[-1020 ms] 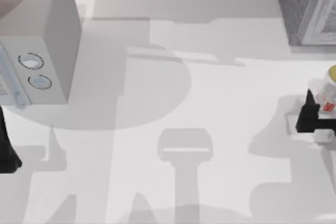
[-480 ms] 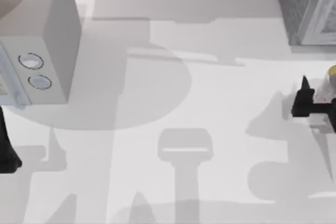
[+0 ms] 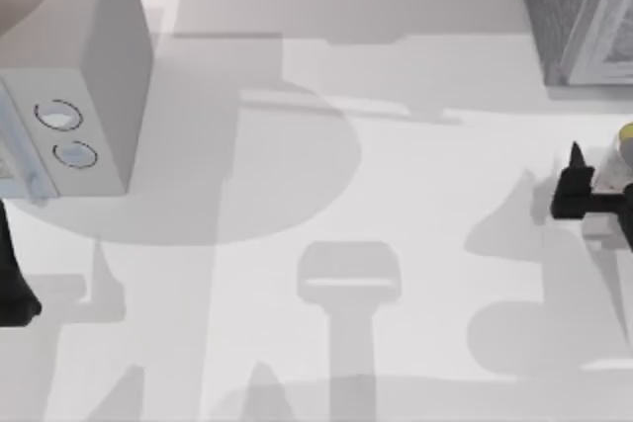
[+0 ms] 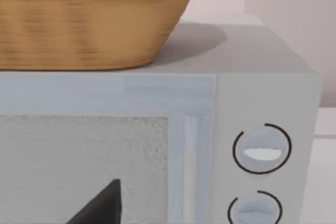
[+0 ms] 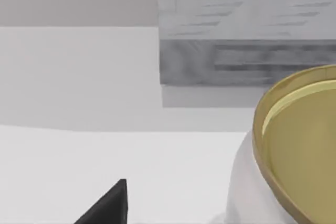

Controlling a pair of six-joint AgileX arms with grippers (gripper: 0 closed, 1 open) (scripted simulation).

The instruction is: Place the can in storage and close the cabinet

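Observation:
The can [image 3: 621, 157], white with a yellowish top, stands at the table's right edge, partly cut off by the picture's border. My right gripper [image 3: 586, 185] is beside it on its left, open. In the right wrist view one dark fingertip [image 5: 105, 205] stands apart from the can [image 5: 299, 150], whose gold top is close to the camera. The grey cabinet [image 3: 574, 17] stands at the back right, beyond the can, and its block front [image 5: 247, 30] faces the right wrist camera. My left gripper [image 3: 12, 289] is parked at the left edge.
A white microwave [image 3: 89, 76] occupies the back left, its two dials [image 4: 261, 149] close in the left wrist view. A wicker basket [image 4: 89, 19] sits on top of it. Bare table [image 3: 346, 195] lies between the microwave and the can.
The right gripper has moved away from the table's front edge and slightly left, coming up alongside the can. The can's red label is now hidden. The left arm has stayed put.

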